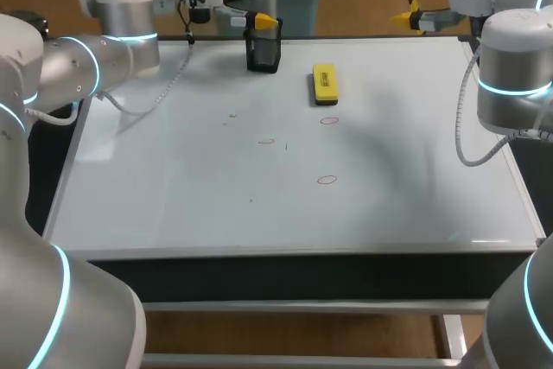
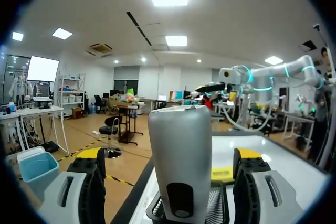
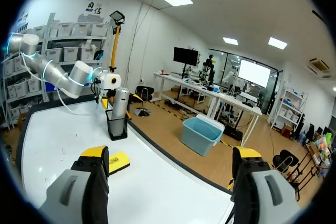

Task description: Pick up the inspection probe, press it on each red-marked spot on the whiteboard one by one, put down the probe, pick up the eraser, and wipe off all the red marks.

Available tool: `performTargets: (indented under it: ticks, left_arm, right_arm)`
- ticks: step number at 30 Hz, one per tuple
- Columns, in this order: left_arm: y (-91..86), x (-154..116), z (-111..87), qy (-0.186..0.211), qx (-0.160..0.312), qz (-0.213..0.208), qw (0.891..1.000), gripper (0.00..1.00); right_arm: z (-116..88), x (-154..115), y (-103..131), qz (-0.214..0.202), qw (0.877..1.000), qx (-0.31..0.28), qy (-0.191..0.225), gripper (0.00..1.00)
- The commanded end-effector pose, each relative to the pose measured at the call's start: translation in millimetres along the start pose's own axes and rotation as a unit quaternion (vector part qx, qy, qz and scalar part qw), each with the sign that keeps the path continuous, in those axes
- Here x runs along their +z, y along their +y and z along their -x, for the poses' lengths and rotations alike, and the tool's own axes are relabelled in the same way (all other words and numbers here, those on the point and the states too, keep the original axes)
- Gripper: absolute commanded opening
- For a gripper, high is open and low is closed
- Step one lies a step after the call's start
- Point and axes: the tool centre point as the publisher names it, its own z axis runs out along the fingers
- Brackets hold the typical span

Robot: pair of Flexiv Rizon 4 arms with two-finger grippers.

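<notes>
- The inspection probe (image 2: 178, 156), a grey cylinder, is seen standing upright in the black mesh holder (image 1: 263, 51); its upper part is raised well above the holder's rim
- The holder is set at the far edge of the whiteboard (image 1: 173, 187)
- The left gripper (image 1: 253, 5) is held level at the holder, above its rim; its yellow-tipped fingers (image 2: 90, 157) are spread apart, one on each side of the probe; a gap is shown between each finger and the probe, so nothing is gripped
- The yellow eraser (image 1: 324, 84) is laid flat on the whiteboard, just to the right of the holder and slightly nearer the robot; it is not touched by either gripper
- Three red marks are drawn on the whiteboard, all nearer the robot than the holder: one (image 1: 329, 120) just past the eraser; one (image 1: 266, 140) straight out from the holder; one (image 1: 326, 180) farthest from the holder
- The right gripper (image 3: 170, 153) is held well apart from the holder, off to its right at the whiteboard's far right corner; its fingers are wide apart, and nothing is held between them
</notes>
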Motion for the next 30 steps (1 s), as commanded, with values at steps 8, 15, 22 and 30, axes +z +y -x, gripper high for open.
performTargets:
  ticks: [8, 15, 22, 30]
  left_arm:
    - [6.2, 7.7, 12.7, 0.112, -0.003, -0.008, 0.994, 1.00]
    - [7.4, 11.1, 13.5, 0.126, -0.006, -0.009, 0.992, 1.00]
    - [9.3, 12.9, 11.5, 0.135, -0.010, -0.009, 0.991, 0.66]
    - [8.0, 8.6, 3.1, 0.140, -0.007, -0.009, 0.990, 0.07]
  right_arm:
    - [0.5, 0.2, 0.1, -0.001, 1.000, 0.000, 0.001, 1.00]
    - [0.5, 0.2, 0.1, -0.001, 1.000, 0.000, 0.001, 1.00]
    - [0.5, 0.2, 0.1, -0.001, 1.000, 0.000, 0.001, 1.00]
    - [0.5, 0.2, 0.1, -0.001, 1.000, 0.000, 0.001, 1.00]
